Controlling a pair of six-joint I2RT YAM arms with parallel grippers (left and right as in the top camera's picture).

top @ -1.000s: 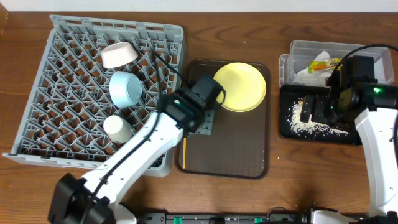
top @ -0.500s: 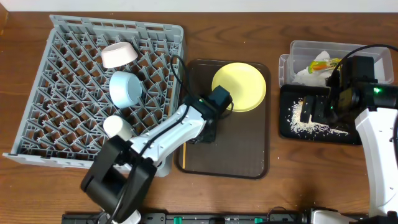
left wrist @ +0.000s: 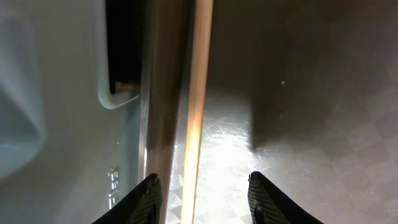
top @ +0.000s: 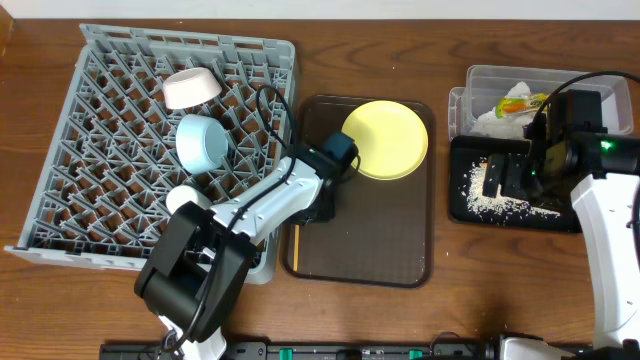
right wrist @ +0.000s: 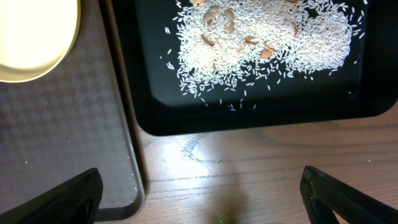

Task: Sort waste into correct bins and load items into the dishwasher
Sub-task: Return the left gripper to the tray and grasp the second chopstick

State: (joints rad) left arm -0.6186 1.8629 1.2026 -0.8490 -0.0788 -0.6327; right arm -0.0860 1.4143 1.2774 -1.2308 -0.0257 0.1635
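The grey dish rack (top: 150, 60) at the left of the desk (top: 450, 40) holds a white bowl (top: 192, 88), a light blue bowl (top: 203, 142) and a small white cup (top: 184, 200), all on their sides among the pegs. A yellow plate (top: 388, 140) lies in the far end of the brown serving tray (top: 400, 240), and the wooden chopsticks (left wrist: 198, 93) lie tight along the tray's left rim (whether one stick or a pair, the wrist view does not settle). The clear tub (top: 560, 75) contains a snack wrapper (top: 520, 103) and crumpled tissue (top: 488, 122). Rice scraps (right wrist: 261, 43) are scattered across the black tray (right wrist: 249, 115).

The left gripper (left wrist: 205, 199) hangs low with its fingers (left wrist: 264, 193) released, one on either side of the chopsticks and touching neither. A second ago it sat farther out over the tray floor; it has since drawn in to the left rim, the arm folding across the rack's near corner. The right gripper (right wrist: 205, 205) has not shifted, its fingers spread wide above the black tray.

The rim crowds the chopsticks on the left, with the rack just beyond it. To their right the tray floor gives room.
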